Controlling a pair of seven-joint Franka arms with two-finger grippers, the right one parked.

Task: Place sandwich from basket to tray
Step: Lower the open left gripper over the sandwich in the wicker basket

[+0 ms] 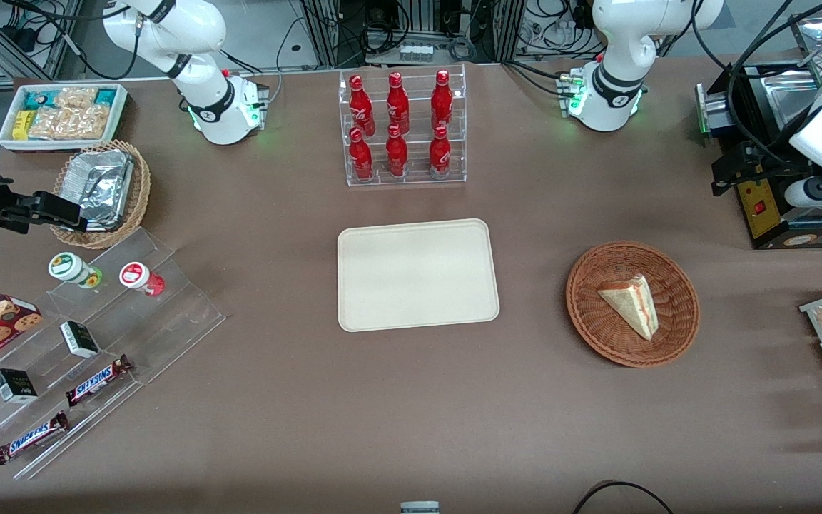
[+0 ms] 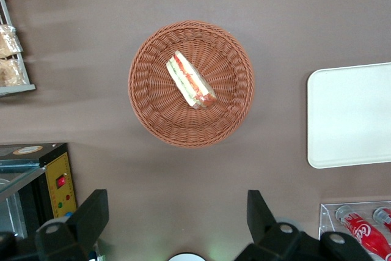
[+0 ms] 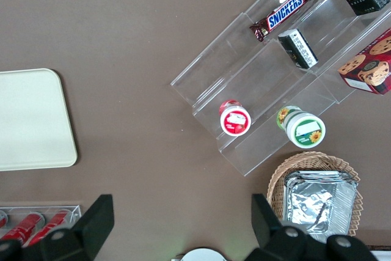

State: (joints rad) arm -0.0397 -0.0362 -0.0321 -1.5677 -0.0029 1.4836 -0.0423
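We see a brown table (image 1: 275, 400) carrying the items. The tray (image 1: 418, 275) lies flat near its middle, and the basket (image 1: 632, 303) sits beside it toward the working arm's end. A clear rack of red bottles (image 1: 402, 128) stands farther from the front camera than the tray. Toward the parked arm's end lie a stepped clear display (image 1: 90, 350), a tan wicker basket (image 1: 100, 193) and a white bin (image 1: 61, 114). The gripper (image 2: 177, 221) hangs above the table with fingers spread.
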